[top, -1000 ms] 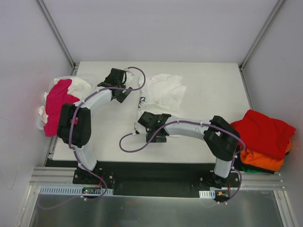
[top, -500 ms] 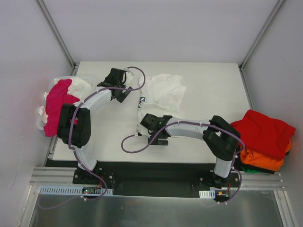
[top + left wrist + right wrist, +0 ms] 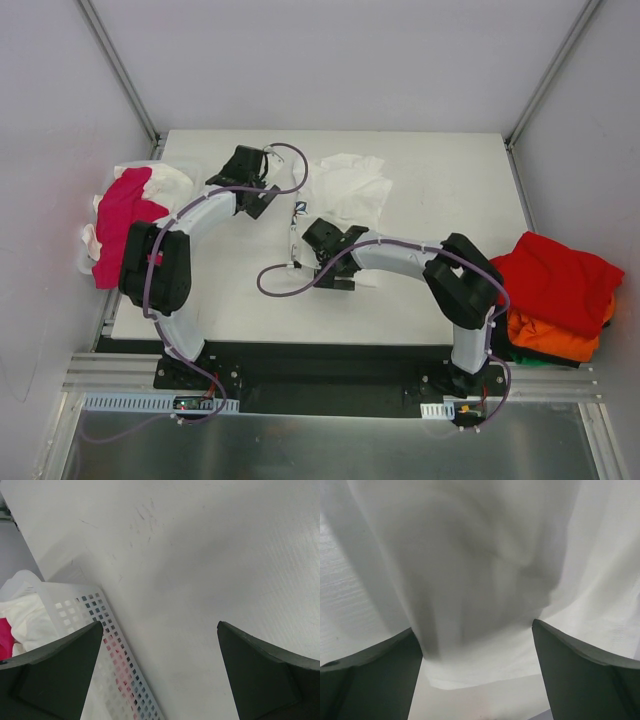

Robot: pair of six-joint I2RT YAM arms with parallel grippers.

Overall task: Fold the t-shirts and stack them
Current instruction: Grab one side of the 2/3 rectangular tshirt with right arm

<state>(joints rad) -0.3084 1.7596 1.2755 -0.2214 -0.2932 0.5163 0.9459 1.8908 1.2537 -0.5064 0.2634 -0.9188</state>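
Observation:
A crumpled white t-shirt [image 3: 345,190] with a small blue print at its left edge lies at the table's back middle. My right gripper [image 3: 325,240] is open over its near edge. In the right wrist view the white cloth [image 3: 470,555] fills the space between the wide-apart jaws of that gripper [image 3: 477,630], its hem resting on the table. My left gripper [image 3: 240,168] is open and empty over bare table at the back left [image 3: 160,627]. A magenta t-shirt [image 3: 120,220] lies on white cloth in a basket at left. A red t-shirt [image 3: 555,275] sits on an orange one [image 3: 545,338] at right.
The white perforated basket [image 3: 90,610] stands at the table's left edge, close to my left gripper, with white cloth [image 3: 25,615] and magenta cloth in it. The red and orange stack lies off the table's right edge. Grey walls enclose the back and sides.
My right gripper has moved away from the front edge toward the white t-shirt, and the shirt's near edge has bunched up. The left arm has not moved.

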